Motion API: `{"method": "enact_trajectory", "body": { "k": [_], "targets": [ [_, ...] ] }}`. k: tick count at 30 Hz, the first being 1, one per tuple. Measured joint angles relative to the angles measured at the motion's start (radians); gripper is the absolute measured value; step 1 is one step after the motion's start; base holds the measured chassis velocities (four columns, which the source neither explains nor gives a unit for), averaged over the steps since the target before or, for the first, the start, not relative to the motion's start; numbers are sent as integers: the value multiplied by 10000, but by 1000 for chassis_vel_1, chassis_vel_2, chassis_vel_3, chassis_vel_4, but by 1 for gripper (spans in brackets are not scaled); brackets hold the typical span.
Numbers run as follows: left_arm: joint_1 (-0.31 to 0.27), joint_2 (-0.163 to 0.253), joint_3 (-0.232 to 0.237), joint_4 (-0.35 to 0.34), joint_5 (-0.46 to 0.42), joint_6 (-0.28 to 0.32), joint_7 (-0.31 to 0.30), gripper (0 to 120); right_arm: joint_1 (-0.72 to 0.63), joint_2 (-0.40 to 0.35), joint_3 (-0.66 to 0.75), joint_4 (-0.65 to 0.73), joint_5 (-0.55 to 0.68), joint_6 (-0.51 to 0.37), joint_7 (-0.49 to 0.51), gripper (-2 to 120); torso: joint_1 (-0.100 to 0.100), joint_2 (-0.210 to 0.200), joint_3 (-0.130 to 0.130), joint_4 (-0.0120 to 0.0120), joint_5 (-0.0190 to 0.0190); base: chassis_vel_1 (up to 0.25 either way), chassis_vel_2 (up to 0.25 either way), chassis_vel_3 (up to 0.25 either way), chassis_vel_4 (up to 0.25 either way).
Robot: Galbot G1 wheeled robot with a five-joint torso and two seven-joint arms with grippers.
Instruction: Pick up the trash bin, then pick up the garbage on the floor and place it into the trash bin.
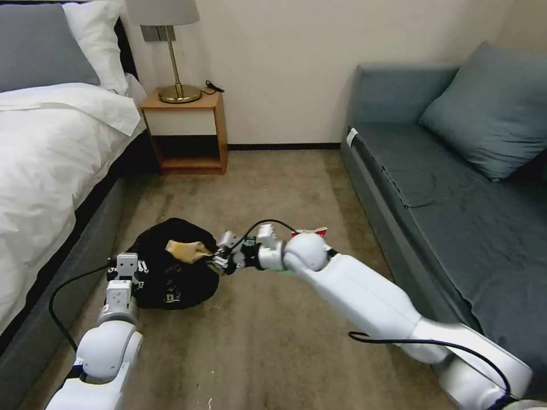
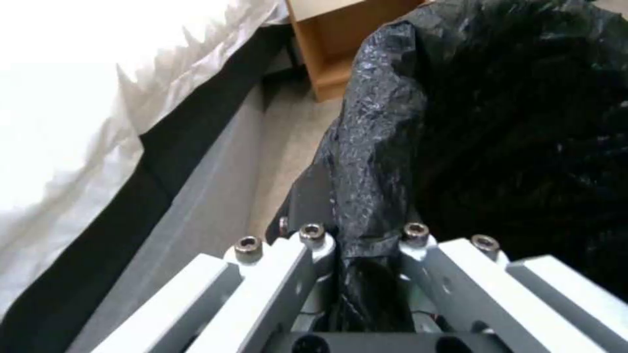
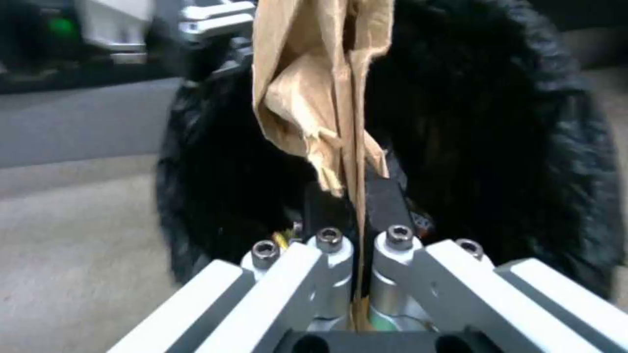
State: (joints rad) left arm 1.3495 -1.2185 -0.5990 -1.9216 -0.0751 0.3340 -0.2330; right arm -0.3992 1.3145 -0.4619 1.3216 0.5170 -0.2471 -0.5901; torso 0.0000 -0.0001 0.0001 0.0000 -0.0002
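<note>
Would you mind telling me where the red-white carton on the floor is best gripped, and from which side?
Probably from above, across its open top edge: the carton stands by the sofa, mostly hidden behind the right arm, so its lower body cannot be judged. The right gripper is shut on the paper over the bin; the left gripper clamps the bin's rim.

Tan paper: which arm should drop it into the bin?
Right. The right gripper is shut on the tan paper, held over the trash bin. The left gripper is clamped on the bin's bag-covered rim, so it's busy.
</note>
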Motion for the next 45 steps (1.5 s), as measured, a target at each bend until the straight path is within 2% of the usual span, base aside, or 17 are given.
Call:
{"method": "enact_trajectory", "body": {
  "k": [4, 9, 10, 14, 16, 17, 19, 21, 22, 26, 29, 31, 33, 35, 36, 37, 45],
  "targets": [
    [34, -145, 264, -133, 34, 142, -7, 4, -161, 437, 150, -767, -234, 362, 233, 0, 0, 0, 0, 1, 0, 0, 0, 0, 0],
    [40, -214, 409, -232, 57, 215, -19, 4, -323, 604, 187, -1136, -350, 502, 655, 0, 0, 1, 0, -1, 2, 0, 0, 0, 0],
    [34, -227, 439, -275, 57, 256, -22, 4, -405, 619, 199, -1210, -390, 528, 802, 7, 0, 0, 0, -1, 1, 0, 0, 0, 0],
    [-6, -227, 444, -285, 57, 279, -27, 4, -470, 604, 222, -1235, -410, 573, 934, 17, 0, 0, -1, 0, 2, 0, 0, 0, 0],
    [-43, -227, 454, -285, 57, 300, -36, 4, -524, 574, 268, -1232, -418, 607, 1051, 29, 0, 1, 0, 0, 2, 0, 0, 0, 0],
    [-43, -227, 454, -285, 57, 300, -36, 4, -524, 574, 268, -1232, -418, 607, 1051, 29, 0, 1, 0, 0, 2, 0, 0, 0, 0],
    [-54, -227, 461, -285, 35, 360, -41, 4, -665, 499, 417, -958, -409, 381, 1212, 41, 0, 1, -1, 0, 2, 0, 0, 0, 0],
    [-60, -225, 459, -283, 26, 362, -40, 4, -710, 487, 459, -880, -400, 334, 1316, 42, 0, 1, 0, 0, 2, 0, 0, 0, 0],
    [-81, -203, 414, -212, -7, 350, -40, 4, -873, 466, 556, -715, -362, 291, 1627, 51, 0, 1, -1, -1, 3, 0, 0, 0, 0],
    [-79, -170, 354, -92, -60, 296, -36, 4, -1045, 403, 653, -570, -370, 294, 1737, 61, 0, 0, -1, 0, 2, 0, 0, 0, 0],
    [-51, -178, 192, 132, -131, 112, -43, 4, -1359, 69, 822, -32, -332, 305, 1957, 77, 0, 1, -1, 1, 3, 0, 0, 0, 0],
    [-46, -188, 166, 168, -143, 91, -52, 4, -1427, -8, 887, 82, -310, 308, 2000, 79, 0, 0, -1, 1, 2, 0, 0, 0, 0],
    [8, -207, 82, 221, -242, 32, -83, 4, -1755, -348, 1329, 526, -261, 357, 2110, 90, 0, 1, -1, 0, 4, 0, 0, 0, 0],
    [19, -210, 75, 222, -254, 24, -85, 4, -1801, -384, 1411, 562, -265, 389, 2126, 92, 0, 1, -1, 0, 3, 0, 0, 0, 0],
    [55, -240, 47, 220, -303, 7, -92, 4, -2021, -497, 1816, 643, -319, 565, 2176, 98, 0, 1, -1, -1, 3, 0, 0, 0, 0],
    [60, -251, 36, 217, -312, 7, -97, 4, -2093, -522, 1966, 653, -346, 607, 2186, 99, 0, 0, -1, -1, 3, 0, 0, 0, 0],
    [155, -250, -114, 38, -415, 6, -160, 4, -2663, -1077, 3018, 401, -509, 927, 2657, 100, 0, 1, -1, 1, 4, 0, 0, 0, 0]
  ]
}}
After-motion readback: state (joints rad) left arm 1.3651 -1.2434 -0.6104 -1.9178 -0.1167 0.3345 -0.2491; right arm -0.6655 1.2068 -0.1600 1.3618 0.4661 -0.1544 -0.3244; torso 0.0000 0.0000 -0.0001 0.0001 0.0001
